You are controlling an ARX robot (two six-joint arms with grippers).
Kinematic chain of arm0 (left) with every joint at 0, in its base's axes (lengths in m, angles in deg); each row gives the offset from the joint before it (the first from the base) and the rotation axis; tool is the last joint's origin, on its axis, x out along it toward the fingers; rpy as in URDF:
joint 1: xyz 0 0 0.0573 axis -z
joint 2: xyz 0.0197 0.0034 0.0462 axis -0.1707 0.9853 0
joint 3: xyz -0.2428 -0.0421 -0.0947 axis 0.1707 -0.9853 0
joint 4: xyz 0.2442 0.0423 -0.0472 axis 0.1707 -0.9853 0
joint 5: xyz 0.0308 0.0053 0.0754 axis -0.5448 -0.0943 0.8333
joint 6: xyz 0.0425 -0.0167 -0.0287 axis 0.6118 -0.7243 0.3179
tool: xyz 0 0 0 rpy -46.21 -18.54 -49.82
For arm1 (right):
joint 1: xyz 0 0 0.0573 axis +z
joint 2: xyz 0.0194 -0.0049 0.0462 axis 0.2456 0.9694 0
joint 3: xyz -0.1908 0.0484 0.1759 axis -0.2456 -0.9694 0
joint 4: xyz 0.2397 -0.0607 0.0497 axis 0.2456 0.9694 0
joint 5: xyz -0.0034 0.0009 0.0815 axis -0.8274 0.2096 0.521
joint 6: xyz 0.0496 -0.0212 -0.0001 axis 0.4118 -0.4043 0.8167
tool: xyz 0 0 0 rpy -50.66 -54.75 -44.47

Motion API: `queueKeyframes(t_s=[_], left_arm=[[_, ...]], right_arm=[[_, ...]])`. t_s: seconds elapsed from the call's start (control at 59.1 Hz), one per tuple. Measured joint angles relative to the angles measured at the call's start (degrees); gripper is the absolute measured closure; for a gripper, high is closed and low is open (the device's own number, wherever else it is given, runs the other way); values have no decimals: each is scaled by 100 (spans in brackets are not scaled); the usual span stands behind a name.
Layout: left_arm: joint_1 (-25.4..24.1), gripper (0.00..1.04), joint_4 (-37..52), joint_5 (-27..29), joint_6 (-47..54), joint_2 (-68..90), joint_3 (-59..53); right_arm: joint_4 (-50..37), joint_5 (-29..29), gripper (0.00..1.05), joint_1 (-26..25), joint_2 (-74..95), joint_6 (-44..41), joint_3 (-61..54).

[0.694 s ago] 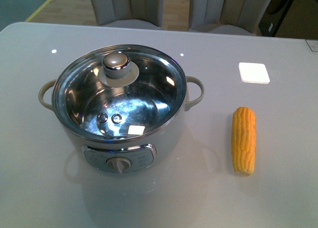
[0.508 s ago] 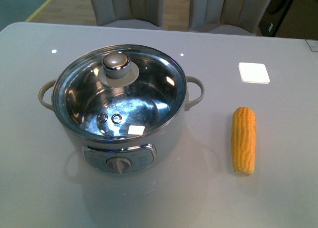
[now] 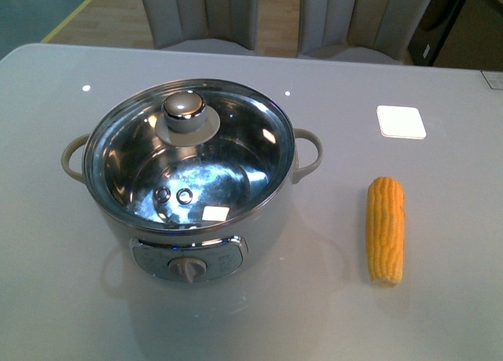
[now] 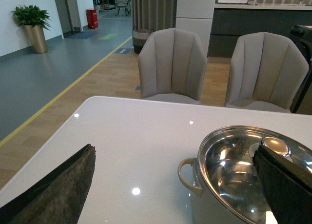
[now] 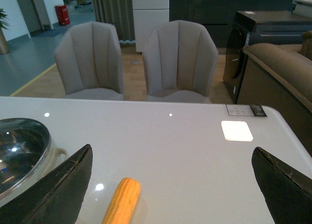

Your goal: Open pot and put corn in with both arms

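Note:
The pot [image 3: 269, 219] stands left of the table's middle, its control knob facing me and its glass lid [image 3: 228, 141] with a grey knob [image 3: 185, 108] resting on the rim. The corn [image 3: 385, 230] lies lengthwise on the table to the pot's right, well apart from it. Neither arm shows in the front view. In the left wrist view my left gripper [image 4: 173, 185] is open and empty; the pot [image 4: 202, 207] sits partly between its fingers [image 4: 58, 190], with the lid knob [image 4: 275, 146] by the other finger. My right gripper [image 5: 170, 185] is open above the table, the corn [image 5: 122, 202] lying nearer one finger.
A ceiling light's square white reflection shows on the grey table [image 3: 440, 314] behind the corn. Two grey chairs [image 3: 196, 15] stand at the table's far edge. The pot's loop handles [image 3: 308, 152] stick out on both sides.
The whole front view has shifted slightly, so everything sits a little lower in the picture. Pot, lid and corn keep their places on the table.

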Motion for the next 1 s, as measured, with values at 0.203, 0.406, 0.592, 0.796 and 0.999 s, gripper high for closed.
queueKeyframes(t_s=[0.203, 0.406, 0.592, 0.796, 0.999], left_arm=[[481, 7, -931, 1823, -754, 951, 402], [415, 7, 101, 1497, -1043, 2098, 568], [280, 7, 1878, 686, -850, 3731, 824], [588, 7, 4404, -339, 31, 6225, 1241], [732, 7, 5541, -973, 374, 8426, 1939]], right_arm=[[0, -2, 9, 0, -4, 0, 0], [0, 0, 9, 0, -4, 0, 0], [0, 0, 9, 0, -4, 0, 0], [0, 2, 9, 0, -4, 0, 0], [0, 0, 9, 0, -4, 0, 0]])
